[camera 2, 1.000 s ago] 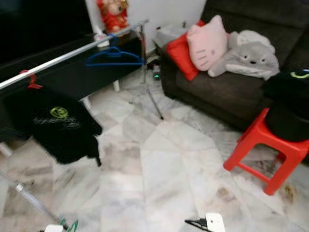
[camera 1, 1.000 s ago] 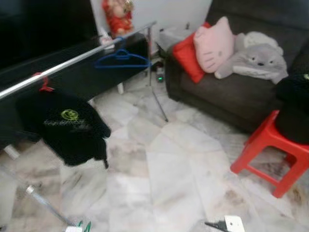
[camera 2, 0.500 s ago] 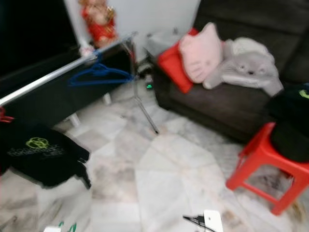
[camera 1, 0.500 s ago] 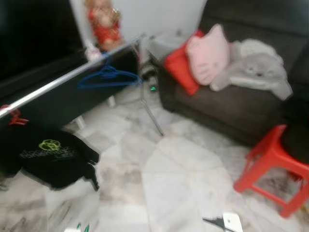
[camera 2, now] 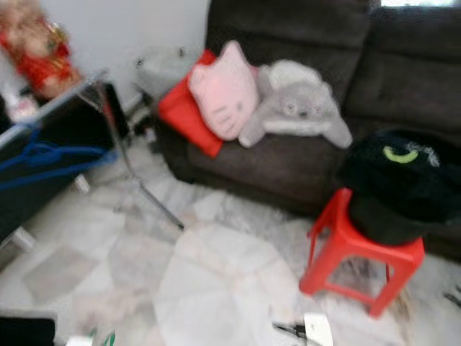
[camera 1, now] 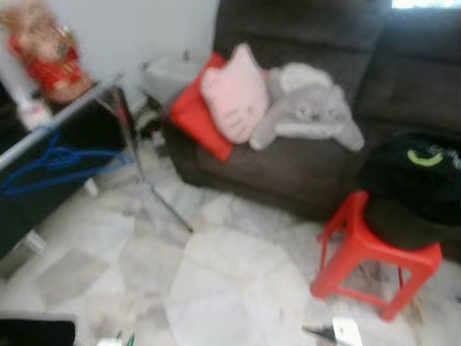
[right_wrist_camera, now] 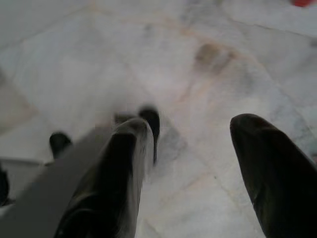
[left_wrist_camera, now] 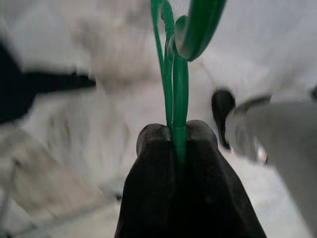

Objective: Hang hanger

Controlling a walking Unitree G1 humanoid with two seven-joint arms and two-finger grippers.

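A green hanger [left_wrist_camera: 179, 84] is clamped between the black fingers of my left gripper [left_wrist_camera: 177, 130], which is shut on its thin wire part. Its green tip [camera 1: 130, 339] shows at the bottom edge of the left eye view, low over the marble floor. The silver clothes rail [camera 1: 54, 121] runs along the far left, with a blue hanger [camera 1: 54, 160] hanging on it. A corner of a black shirt [camera 1: 36, 333] shows at the bottom left. My right gripper [right_wrist_camera: 193, 129] is open above the floor, with nothing between its fingers.
A dark sofa [camera 1: 288, 166] with a red cushion, a pink cat pillow [camera 1: 234, 94] and a grey plush stands ahead. A red stool [camera 1: 360, 252] carries a black garment [camera 1: 410, 187]. The rail's slanted leg [camera 1: 155, 194] reaches onto the marble floor.
The camera has swung to the right: the rail, blue hanger and black shirt slid to the left edge, while the sofa and stool came to the middle. The picture is blurred.
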